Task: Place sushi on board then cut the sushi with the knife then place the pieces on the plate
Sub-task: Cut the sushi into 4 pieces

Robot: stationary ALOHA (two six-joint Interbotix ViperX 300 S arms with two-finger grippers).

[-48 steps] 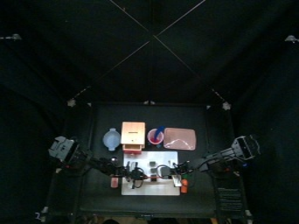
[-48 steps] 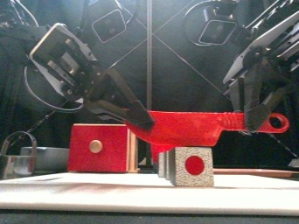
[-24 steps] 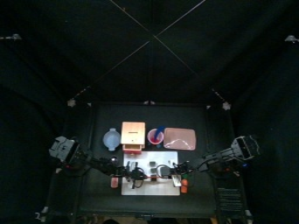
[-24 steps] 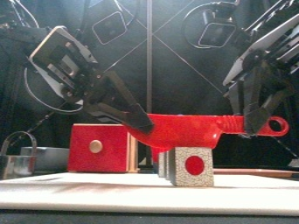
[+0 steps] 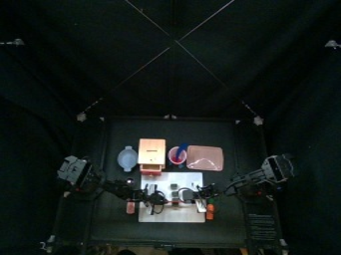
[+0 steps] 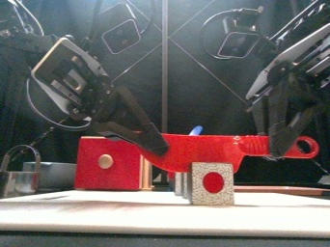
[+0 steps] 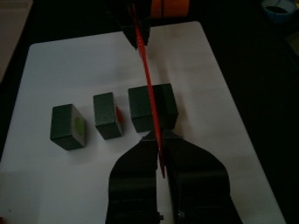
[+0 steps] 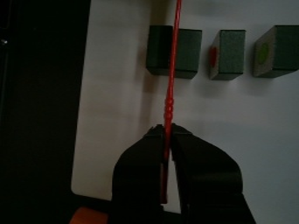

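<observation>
A red toy knife (image 6: 206,150) hangs level just above the white board (image 6: 116,205), held at both ends. My left gripper (image 6: 152,145) is shut on its blade end and my right gripper (image 6: 273,145) is shut on its handle. Three dark green sushi pieces lie in a row on the board: a large block (image 7: 155,107) and two smaller chunky pieces. In the left wrist view the knife (image 7: 140,61) runs edge-on over the large block. The right wrist view shows the knife (image 8: 176,70) over the same block (image 8: 173,48). From the front, a piece with a red centre (image 6: 213,183) stands under the blade.
Behind the board stand a wooden box with a red drawer front (image 6: 110,162), a blue-grey bowl (image 5: 127,157), a red cup (image 5: 177,154) with a blue knife tip (image 6: 196,129) showing, and the pink tray (image 5: 204,156) at the back right.
The knife has come down a little toward the sushi, both grippers lowering with it. The sushi pieces have not moved.
</observation>
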